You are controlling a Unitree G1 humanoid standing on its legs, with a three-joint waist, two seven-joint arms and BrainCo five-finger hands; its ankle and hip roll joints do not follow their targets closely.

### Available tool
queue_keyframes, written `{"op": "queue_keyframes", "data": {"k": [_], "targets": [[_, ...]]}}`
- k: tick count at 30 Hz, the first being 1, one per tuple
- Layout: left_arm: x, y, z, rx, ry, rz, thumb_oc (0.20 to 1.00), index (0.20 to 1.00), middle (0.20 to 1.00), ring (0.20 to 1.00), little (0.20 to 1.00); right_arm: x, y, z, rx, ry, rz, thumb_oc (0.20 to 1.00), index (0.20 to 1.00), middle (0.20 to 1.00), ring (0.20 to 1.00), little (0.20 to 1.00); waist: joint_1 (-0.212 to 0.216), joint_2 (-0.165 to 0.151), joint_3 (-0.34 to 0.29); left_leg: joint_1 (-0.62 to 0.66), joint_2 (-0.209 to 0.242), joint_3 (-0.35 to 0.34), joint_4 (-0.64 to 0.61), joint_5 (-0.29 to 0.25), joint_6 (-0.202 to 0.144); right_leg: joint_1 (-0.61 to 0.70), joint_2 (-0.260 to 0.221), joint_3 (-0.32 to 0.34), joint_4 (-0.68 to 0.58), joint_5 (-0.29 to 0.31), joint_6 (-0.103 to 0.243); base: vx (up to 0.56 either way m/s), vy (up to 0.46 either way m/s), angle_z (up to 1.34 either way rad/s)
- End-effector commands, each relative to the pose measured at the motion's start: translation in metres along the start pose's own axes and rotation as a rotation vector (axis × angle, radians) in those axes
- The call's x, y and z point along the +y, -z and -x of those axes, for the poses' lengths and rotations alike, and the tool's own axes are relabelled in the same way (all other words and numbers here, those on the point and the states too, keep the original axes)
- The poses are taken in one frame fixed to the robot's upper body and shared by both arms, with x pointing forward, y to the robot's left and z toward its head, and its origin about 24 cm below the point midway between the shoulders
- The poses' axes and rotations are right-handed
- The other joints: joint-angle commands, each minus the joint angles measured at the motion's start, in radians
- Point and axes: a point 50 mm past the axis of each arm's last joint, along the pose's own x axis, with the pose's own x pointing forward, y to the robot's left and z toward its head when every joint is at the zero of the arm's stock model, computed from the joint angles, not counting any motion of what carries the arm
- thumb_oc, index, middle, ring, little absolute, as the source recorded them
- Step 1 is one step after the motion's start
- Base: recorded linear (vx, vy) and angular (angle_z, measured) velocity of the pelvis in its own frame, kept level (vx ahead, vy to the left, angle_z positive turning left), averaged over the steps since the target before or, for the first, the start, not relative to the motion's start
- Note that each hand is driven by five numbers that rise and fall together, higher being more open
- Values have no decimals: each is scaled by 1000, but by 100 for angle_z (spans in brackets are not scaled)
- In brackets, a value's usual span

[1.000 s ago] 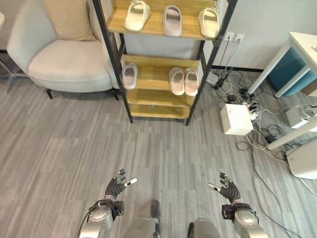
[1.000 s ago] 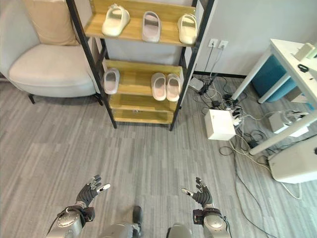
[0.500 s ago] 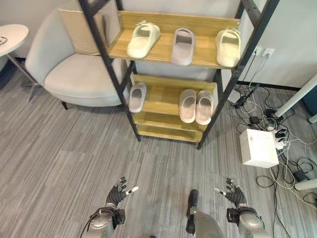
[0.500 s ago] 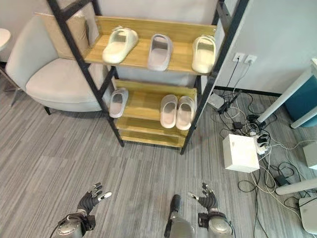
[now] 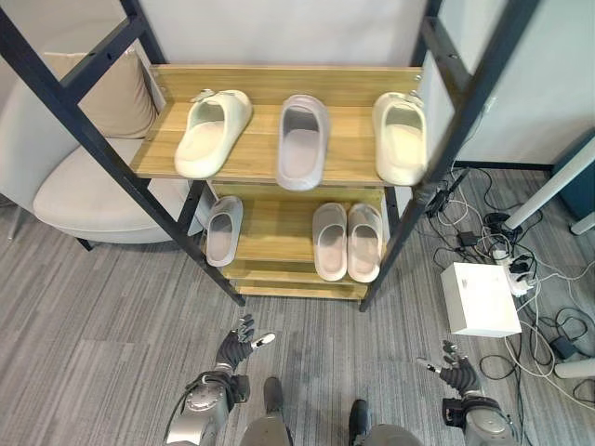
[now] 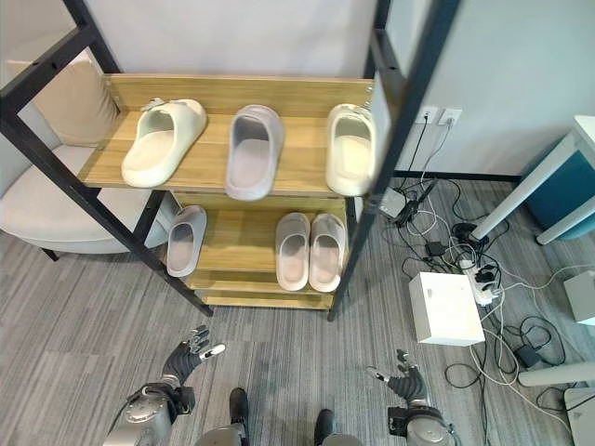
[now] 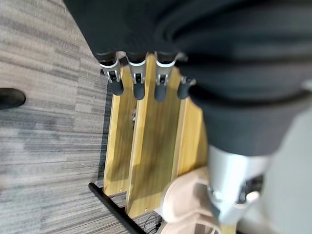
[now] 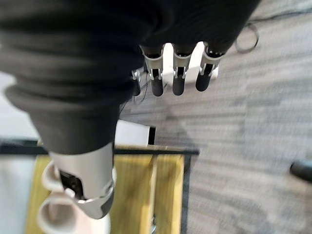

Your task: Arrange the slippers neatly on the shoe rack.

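1. The black-framed shoe rack with light wooden shelves [image 5: 256, 158] stands on grey striped flooring; its upper frame is cut off at the top edge
2. The upper shelf carries a cream slipper [image 5: 213, 132] turned askew, a pale pink slipper [image 5: 301, 140] and a second cream slipper [image 5: 400, 137]
3. The lower shelf holds a lone pink slipper [image 5: 223, 230] and a pink pair [image 5: 347, 241] side by side
4. The left hand [image 5: 239, 346] and right hand [image 5: 456, 372] hang low, fingers relaxed, holding nothing
5. A beige armchair [image 5: 84, 177] sits partly behind the rack; a white box [image 5: 479, 298] lies among cables
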Motion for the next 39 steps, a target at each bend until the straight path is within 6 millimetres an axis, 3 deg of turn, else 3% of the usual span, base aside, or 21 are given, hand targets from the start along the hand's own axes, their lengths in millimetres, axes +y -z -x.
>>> {"op": "queue_keyframes", "data": {"k": [1, 5, 6, 8, 9, 13, 15, 19, 24, 27, 29, 31, 32, 36, 39], "targets": [[3, -10, 4, -67, 5, -21, 1000, 1000, 1000, 1000, 1000, -10, -28, -8, -113, 17, 34, 1000, 1000, 1000, 1000, 1000, 32, -5, -11, 70, 31, 6, 2, -117, -24, -32, -82, 14, 33, -38, 95, 69, 78, 9], [3, -7, 5, -58, 7, -31, 1000, 1000, 1000, 1000, 1000, -10, -39, -10, -163, 24, 187, 1000, 1000, 1000, 1000, 1000, 42, -10, -16, 78, 21, 5, 3, -132, -13, -26, -89, 14, 32, -36, 102, 46, 66, 3], [4, -8, 7, -68, 6, -48, 1000, 1000, 1000, 1000, 1000, -10, -62, -9, -278, 22, 335, 1000, 1000, 1000, 1000, 1000, 49, -12, -18, 80, 16, 0, 4, -140, -7, -25, -91, 16, 28, -34, 105, 33, 50, -1], [3, -10, 7, -81, 12, -72, 1000, 1000, 1000, 1000, 1000, -8, -91, -1, -423, 19, 466, 1000, 1000, 1000, 1000, 1000, 53, -12, -20, 84, 12, -2, 5, -146, -3, -24, -92, 15, 24, -31, 108, 30, 59, -3], [1, -12, 6, -95, 15, -90, 1000, 1000, 1000, 1000, 1000, -4, -118, 11, -570, 6, 557, 1000, 1000, 1000, 1000, 1000, 52, -14, -24, 90, 10, -2, 4, -151, -1, -25, -92, 17, 20, -28, 111, 16, 45, -6], [-3, -13, 4, -105, 27, -125, 1000, 1000, 1000, 1000, 1000, 15, -156, 48, -833, -77, 600, 1000, 1000, 1000, 1000, 1000, 44, -12, -35, 101, 9, -1, 2, -161, -1, -25, -91, 19, 16, -26, 115, 4, 37, -12], [-10, -17, 2, -127, 44, -137, 1000, 1000, 1000, 1000, 1000, 34, -189, 81, -1068, -151, 541, 1000, 1000, 1000, 1000, 1000, 38, -9, -49, 110, 9, -2, 0, -166, 1, -22, -87, 21, 11, -25, 116, 16, 48, -10], [-17, -18, 1, -138, 66, -127, 1000, 1000, 1000, 1000, 1000, 43, -211, 101, -1225, -168, 505, 1000, 1000, 1000, 1000, 1000, 38, -7, -61, 115, 8, -5, -3, -168, 2, -19, -87, 18, 6, -21, 117, 0, 0, 0], [-25, -17, 1, -139, 86, -118, 1000, 1000, 1000, 1000, 1000, 46, -235, 101, -1332, -69, 531, 1000, 1000, 1000, 1000, 1000, 49, -5, -74, 119, 5, -11, -4, -172, 4, -15, -89, 14, 5, -20, 118, 7, 10, 1], [-26, -19, 3, -147, 91, -98, 1000, 1000, 1000, 1000, 1000, 41, -271, 96, -1419, 96, 510, 1000, 1000, 1000, 1000, 1000, 75, -9, -81, 116, -2, -26, -1, -174, 7, -13, -90, 8, 12, -19, 116, 24, 31, 5], [-20, -13, 8, -130, 89, -75, 1000, 1000, 1000, 1000, 1000, 31, -309, 86, -1459, 253, 499, 1000, 1000, 1000, 1000, 1000, 129, -20, -82, 109, -13, -51, 1, -174, 10, -11, -93, -9, 20, -18, 116, 28, 23, 20], [-18, -13, 9, -130, 86, -69, 1000, 1000, 1000, 1000, 1000, 29, -319, 82, -1464, 288, 505, 1000, 1000, 1000, 1000, 1000, 141, -24, -79, 106, -16, -59, 2, -174, 10, -10, -94, -15, 22, -19, 116, 2, 10, 36], [-15, -9, 11, -116, 92, -65, 1000, 1000, 1000, 1000, 1000, 22, -336, 77, -1463, 356, 526, 1000, 1000, 1000, 1000, 1000, 171, -33, -75, 100, -21, -71, 3, -173, 10, -9, -96, -29, 24, -16, 117, 1, 8, 31], [-12, -5, 14, -100, 104, -57, 1000, 1000, 1000, 1000, 1000, 8, -359, 71, -1452, 464, 568, 1000, 1000, 1000, 1000, 1000, 209, -48, -67, 87, -28, -91, 7, -172, 10, -7, -99, -52, 23, -14, 119, 8, 7, 26], [-7, 0, 17, -81, 115, -66, 1000, 1000, 1000, 1000, 1000, -14, -379, 61, -1388, 580, 614, 1000, 1000, 1000, 1000, 1000, 252, -67, -55, 69, -32, -114, 11, -169, 9, -5, -103, -79, 22, -11, 123, 12, 1, 24]]}}
